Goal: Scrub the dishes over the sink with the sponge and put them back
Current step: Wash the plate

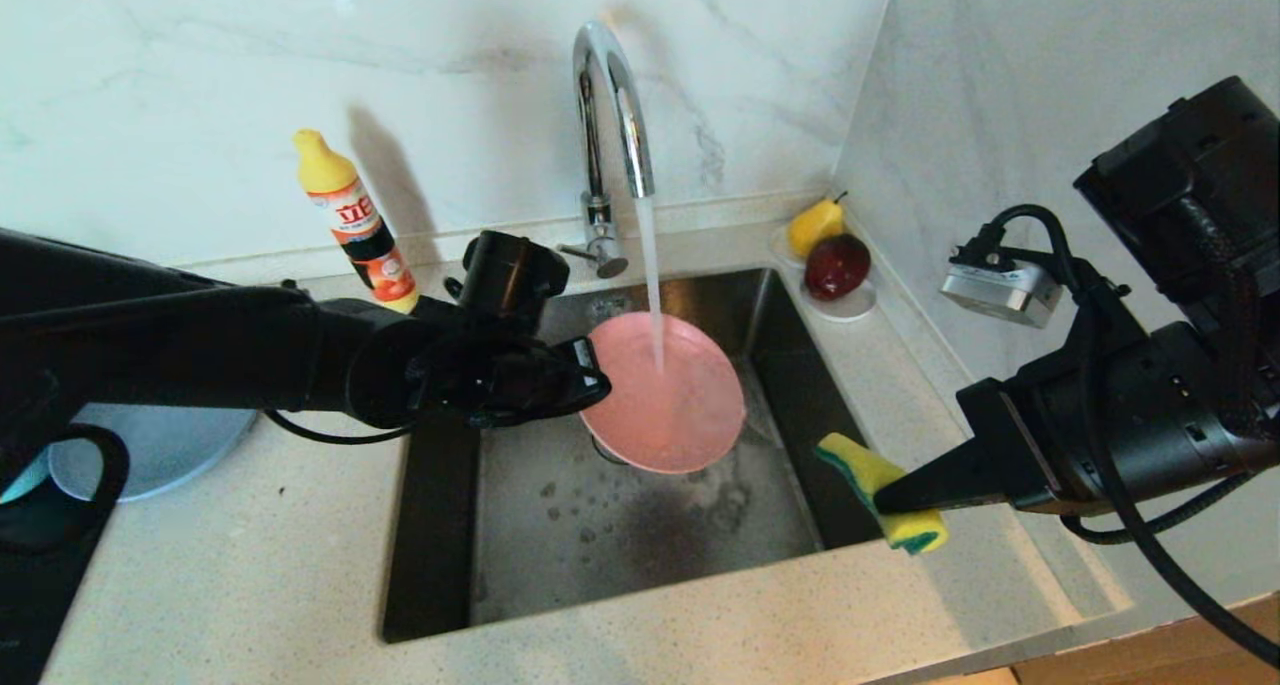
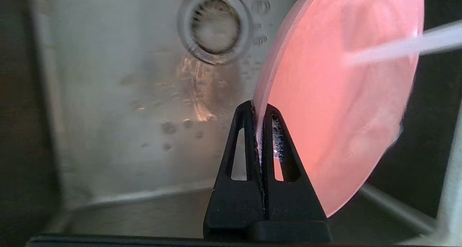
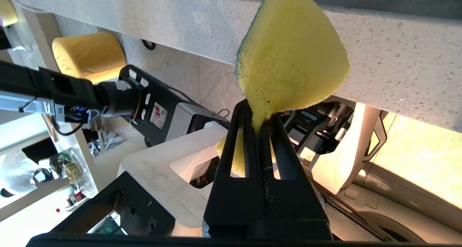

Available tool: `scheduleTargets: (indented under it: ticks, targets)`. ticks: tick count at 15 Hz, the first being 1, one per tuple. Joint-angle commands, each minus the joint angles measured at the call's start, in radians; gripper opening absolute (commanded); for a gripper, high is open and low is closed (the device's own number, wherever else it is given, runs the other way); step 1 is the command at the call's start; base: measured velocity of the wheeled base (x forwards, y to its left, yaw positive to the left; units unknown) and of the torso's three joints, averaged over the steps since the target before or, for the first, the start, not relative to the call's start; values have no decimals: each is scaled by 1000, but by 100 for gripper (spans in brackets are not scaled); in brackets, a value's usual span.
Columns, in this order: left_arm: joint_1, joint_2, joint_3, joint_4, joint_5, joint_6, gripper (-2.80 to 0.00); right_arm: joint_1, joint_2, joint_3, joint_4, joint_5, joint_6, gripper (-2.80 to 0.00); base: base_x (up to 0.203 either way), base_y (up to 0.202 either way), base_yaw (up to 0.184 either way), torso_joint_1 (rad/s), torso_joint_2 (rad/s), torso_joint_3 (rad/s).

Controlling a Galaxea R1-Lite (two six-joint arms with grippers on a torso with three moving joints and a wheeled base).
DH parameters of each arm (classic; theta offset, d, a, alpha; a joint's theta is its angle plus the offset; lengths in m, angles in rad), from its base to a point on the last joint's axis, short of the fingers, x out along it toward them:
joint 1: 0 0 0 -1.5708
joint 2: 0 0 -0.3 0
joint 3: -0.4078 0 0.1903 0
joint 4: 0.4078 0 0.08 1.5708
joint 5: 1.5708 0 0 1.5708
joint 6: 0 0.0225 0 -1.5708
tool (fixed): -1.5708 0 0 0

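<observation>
My left gripper (image 1: 598,380) is shut on the rim of the round pink plate (image 1: 665,395), holding it tilted over the steel sink (image 1: 640,535) under the running water. In the left wrist view the plate (image 2: 343,106) stands edge-on between the fingers (image 2: 245,139), with the strainer drain (image 2: 215,25) below it. My right gripper (image 1: 885,500) is shut on the yellow sponge (image 1: 880,490) with its green layer, held over the sink's right rim, apart from the plate. The right wrist view shows the sponge (image 3: 288,56) squeezed between the jaws. A grey-blue plate (image 1: 165,445) lies on the counter at left.
The tap (image 1: 610,115) runs a stream onto the plate. A yellow-capped detergent bottle (image 1: 355,220) stands behind the left arm. A white saucer (image 1: 845,305) with a pear (image 1: 815,225) and a dark red fruit (image 1: 838,265) sits in the back right corner. Marble walls close the back and right.
</observation>
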Motion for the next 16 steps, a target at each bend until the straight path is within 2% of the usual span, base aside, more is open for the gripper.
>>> scheduleTargets:
  ticks: [1,3,6,7,10,14,16]
  targets:
    - [47,-62,40,-1,2,15,-280,12,8,-5,4,2,2,-280,0,0,0,0,0,0]
    - [87,-96,74,-2,5,42,-280,14,11,-9,4,1,2,-280,0,0,0,0,0,0]
    - [140,-157,144,-10,8,127,-280,18,12,-9,4,0,2,-280,0,0,0,0,0,0]
    - [165,-177,165,-14,18,172,-280,18,11,-7,4,0,2,-280,0,0,0,0,0,0]
    - [213,-230,182,-18,116,303,-280,18,13,2,4,0,2,-280,0,0,0,0,0,0]
    - [242,-325,175,-20,132,456,-280,20,25,-4,4,2,4,-280,0,0,0,0,0,0]
    - [243,-359,181,-71,136,517,-280,20,25,-4,4,2,4,-280,0,0,0,0,0,0]
